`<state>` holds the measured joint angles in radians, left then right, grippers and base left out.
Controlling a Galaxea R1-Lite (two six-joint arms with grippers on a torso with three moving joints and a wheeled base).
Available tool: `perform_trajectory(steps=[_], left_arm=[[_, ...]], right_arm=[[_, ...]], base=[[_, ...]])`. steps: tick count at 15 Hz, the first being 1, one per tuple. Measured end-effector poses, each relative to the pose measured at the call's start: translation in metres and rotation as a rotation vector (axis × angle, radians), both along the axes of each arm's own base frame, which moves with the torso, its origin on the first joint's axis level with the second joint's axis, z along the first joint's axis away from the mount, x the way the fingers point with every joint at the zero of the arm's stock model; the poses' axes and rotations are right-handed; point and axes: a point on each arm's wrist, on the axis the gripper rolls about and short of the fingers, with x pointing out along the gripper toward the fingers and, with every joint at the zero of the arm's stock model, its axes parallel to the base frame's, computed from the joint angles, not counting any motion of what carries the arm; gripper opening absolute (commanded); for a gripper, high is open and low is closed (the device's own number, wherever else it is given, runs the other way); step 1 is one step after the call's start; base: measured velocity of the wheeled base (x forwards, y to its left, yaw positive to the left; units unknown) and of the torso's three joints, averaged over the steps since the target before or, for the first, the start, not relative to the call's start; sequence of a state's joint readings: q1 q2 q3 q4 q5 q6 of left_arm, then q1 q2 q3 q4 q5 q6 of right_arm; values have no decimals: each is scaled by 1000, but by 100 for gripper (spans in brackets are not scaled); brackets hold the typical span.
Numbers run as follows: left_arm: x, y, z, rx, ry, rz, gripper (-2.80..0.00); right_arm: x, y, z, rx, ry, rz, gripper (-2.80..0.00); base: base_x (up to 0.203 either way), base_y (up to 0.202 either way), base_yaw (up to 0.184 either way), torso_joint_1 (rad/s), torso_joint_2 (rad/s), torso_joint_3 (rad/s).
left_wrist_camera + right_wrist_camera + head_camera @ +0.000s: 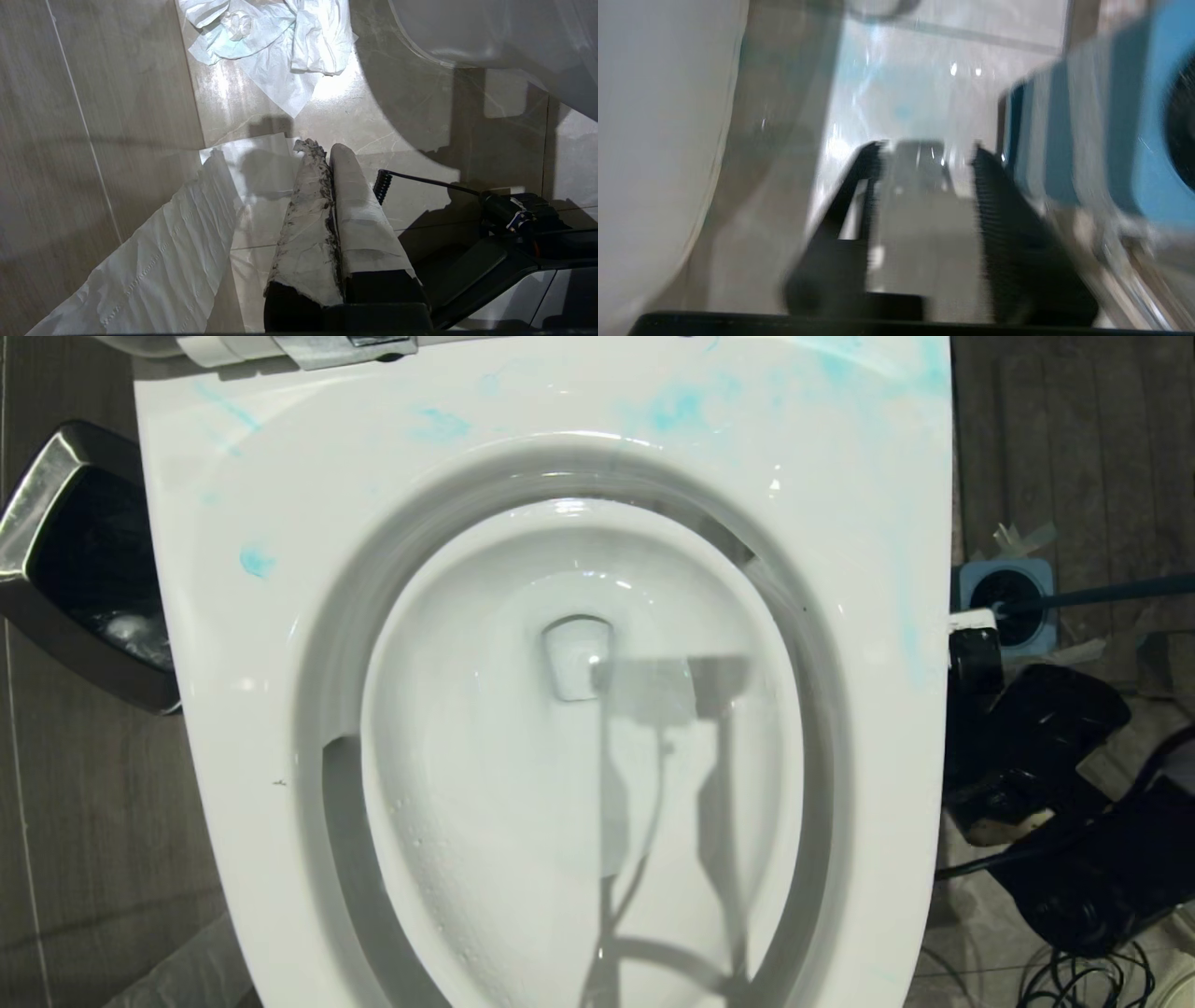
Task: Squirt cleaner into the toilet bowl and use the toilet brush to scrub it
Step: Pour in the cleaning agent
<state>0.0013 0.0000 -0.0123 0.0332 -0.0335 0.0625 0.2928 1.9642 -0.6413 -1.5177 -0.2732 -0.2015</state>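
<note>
Flanking the smeared toilet bowl [233, 644]: grey floor tiles [93, 116], left gripper [329, 156] pinched together, right gripper [927, 154] parted.

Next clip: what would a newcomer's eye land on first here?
The white toilet bowl fills the head view, its seat marked with turquoise cleaner smears near the hinges. To its right, the toilet brush sits in its blue holder, with the right pincer open beside that holder.
</note>
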Motion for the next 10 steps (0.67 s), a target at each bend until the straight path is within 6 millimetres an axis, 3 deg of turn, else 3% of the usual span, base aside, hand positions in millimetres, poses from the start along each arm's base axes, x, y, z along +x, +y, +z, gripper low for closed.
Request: perform_trajectory(steps=[5, 10], left_arm=[[0, 0, 0, 0, 0, 0, -280], [0, 0, 0, -1, 0, 0, -280]], right_arm=[[24, 10, -10, 19, -11, 25, 0], [55, 19, -1, 34, -101, 57, 0]], base=[[0, 0, 0, 0, 0, 0], [0, 0, 0, 0, 0, 0]])
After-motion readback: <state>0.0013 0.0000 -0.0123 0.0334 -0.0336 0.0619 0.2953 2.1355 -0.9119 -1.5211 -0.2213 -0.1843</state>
